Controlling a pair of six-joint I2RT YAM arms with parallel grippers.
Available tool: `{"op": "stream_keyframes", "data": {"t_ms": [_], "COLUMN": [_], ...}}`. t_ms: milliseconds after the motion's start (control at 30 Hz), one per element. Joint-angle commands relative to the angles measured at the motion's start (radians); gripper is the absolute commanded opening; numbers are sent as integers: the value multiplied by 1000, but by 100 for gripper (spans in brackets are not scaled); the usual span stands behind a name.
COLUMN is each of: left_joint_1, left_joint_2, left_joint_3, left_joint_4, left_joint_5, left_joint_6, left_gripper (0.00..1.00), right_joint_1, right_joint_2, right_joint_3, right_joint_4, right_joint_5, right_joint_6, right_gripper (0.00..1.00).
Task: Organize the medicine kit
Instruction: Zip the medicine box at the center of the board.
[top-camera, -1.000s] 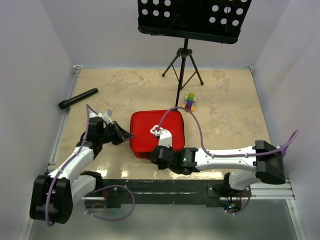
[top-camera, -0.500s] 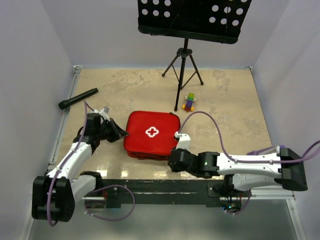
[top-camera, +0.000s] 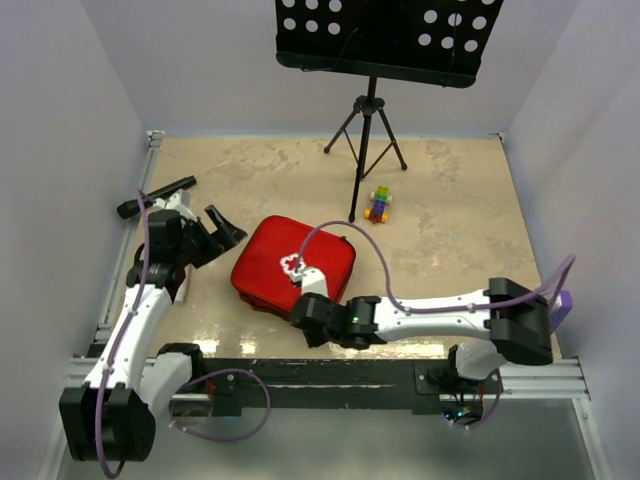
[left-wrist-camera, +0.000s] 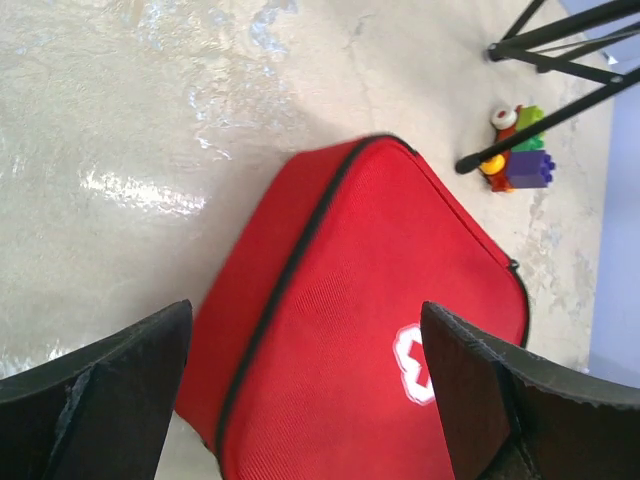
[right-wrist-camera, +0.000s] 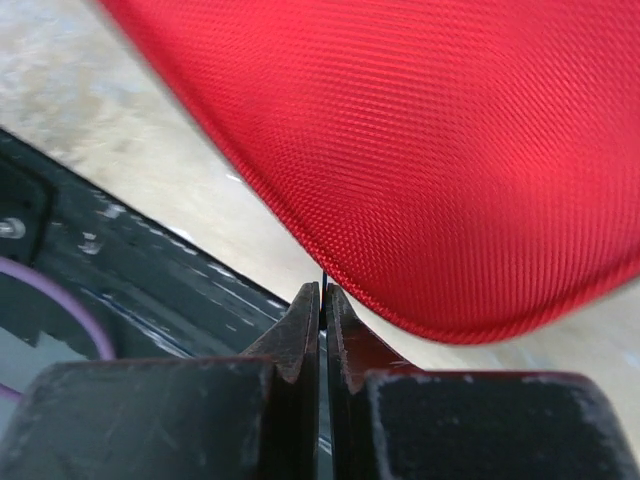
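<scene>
The medicine kit (top-camera: 300, 262) is a red zip case with a white cross, lying shut and turned at an angle on the table. My left gripper (top-camera: 222, 240) hangs open just left of it, touching nothing. In the left wrist view the kit (left-wrist-camera: 370, 330) fills the gap between the wide-apart fingers of the left gripper (left-wrist-camera: 305, 310). My right gripper (top-camera: 298, 292) is at the kit's near edge. The right wrist view shows the right gripper (right-wrist-camera: 322, 288) shut on a thin dark zip pull that runs up to the kit's red rim (right-wrist-camera: 430, 130). The kit's contents are hidden.
A black flashlight (top-camera: 157, 197) lies at the far left by the wall. A music stand's tripod (top-camera: 366, 140) stands behind the kit, with a small toy of coloured blocks (top-camera: 379, 203) by its foot. A black rail (top-camera: 330, 370) runs along the near table edge.
My left gripper has opened and drawn back to the far left, off the kit. The right gripper went from the kit's right near corner leftward along its near edge. The kit turned and slid left.
</scene>
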Motion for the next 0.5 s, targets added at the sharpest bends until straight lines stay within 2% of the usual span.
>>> {"op": "stream_keyframes", "data": {"t_ms": [0,167,267,467], "left_joint_1": [-1,-10,-15,-15], "left_joint_2": [-143,-295,-312,-303], "left_joint_3": [-35,-105,-147,-208], "left_joint_4": [-130,-214,-219,-118], "left_joint_5": [35,91,127,170], "left_joint_6": [9,-19,-28,-70], "left_gripper": [100,100,100,100], "right_joint_1": [-1,-91,-125,-125], "right_joint_2": [154,292,355,343], "right_joint_3": [189,358,435,433], "right_joint_4": [99,153,133,112], "right_joint_5": [-52,-128,-127,-105], "right_joint_6": [-185,-298,-329,-325], "right_gripper": [0,0,0,0]}}
